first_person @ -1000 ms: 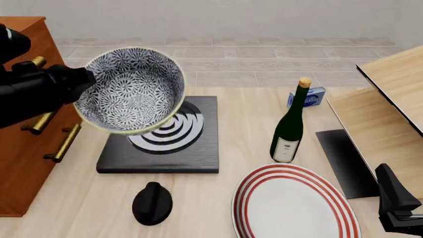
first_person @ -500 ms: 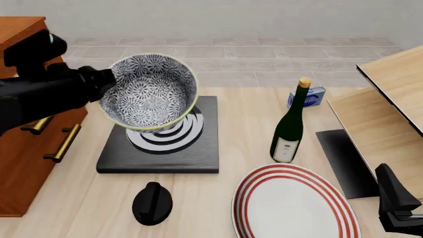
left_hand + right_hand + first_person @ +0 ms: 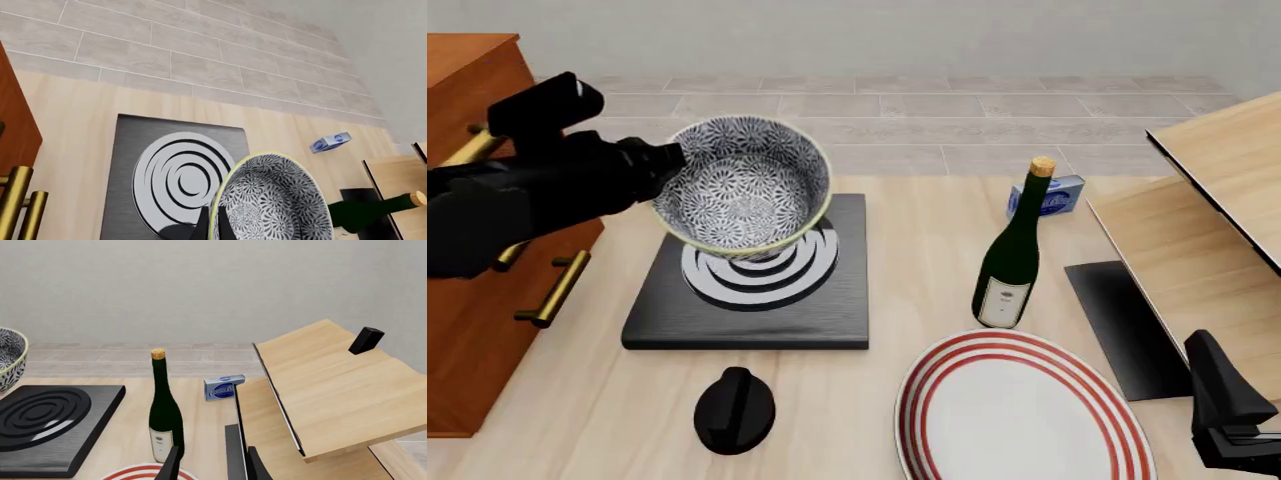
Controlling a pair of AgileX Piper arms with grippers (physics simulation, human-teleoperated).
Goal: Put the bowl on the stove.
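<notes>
Upper left of the front frame, the left end effector (image 3: 667,160) clamps the tilted bowl (image 3: 745,185) above the stove (image 3: 827,300); the right end effector's (image 3: 210,465) fingers stand apart.

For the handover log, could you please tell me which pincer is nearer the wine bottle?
Right. The right pincer sits low at the front right, well short of the wine bottle, while the left pincer holds the bowl above the stove, further away.
</notes>
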